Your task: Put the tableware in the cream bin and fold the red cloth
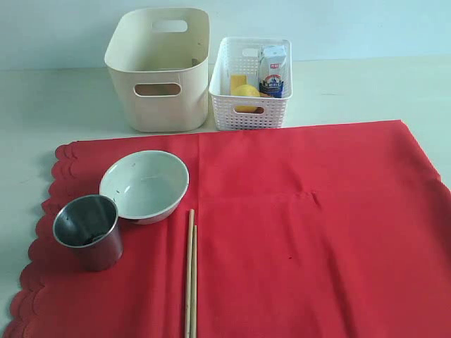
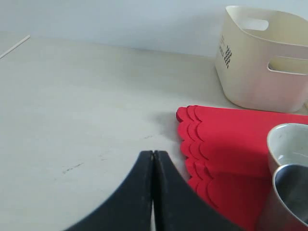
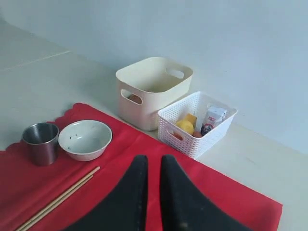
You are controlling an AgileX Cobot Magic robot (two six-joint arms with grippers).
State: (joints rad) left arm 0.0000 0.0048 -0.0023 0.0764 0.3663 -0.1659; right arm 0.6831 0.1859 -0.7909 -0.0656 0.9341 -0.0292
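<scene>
The red cloth [image 1: 317, 232] lies spread flat over the table [image 1: 56, 105], its scalloped edge on the left. On it, near the far left corner, sits the white bowl [image 1: 144, 184], upright and empty. The steel cup [image 1: 88, 231] stands just beside the bowl, closer to the scalloped edge. The chopsticks [image 1: 191, 274] lie side by side, running to the cloth's near edge.

The cream bin [image 1: 173, 105] stands on bare table just beyond the cloth's far edge. The white perforated basket [image 1: 239, 116] is close on its right (a lemon [image 1: 246, 91] and a milk carton [image 1: 273, 70] show inside).

The left gripper [image 2: 153, 159] hangs over bare table beside the scalloped edge, fingers pressed together on nothing. The right gripper [image 3: 154, 161] hangs above the cloth, its fingers a narrow slit apart and empty.
</scene>
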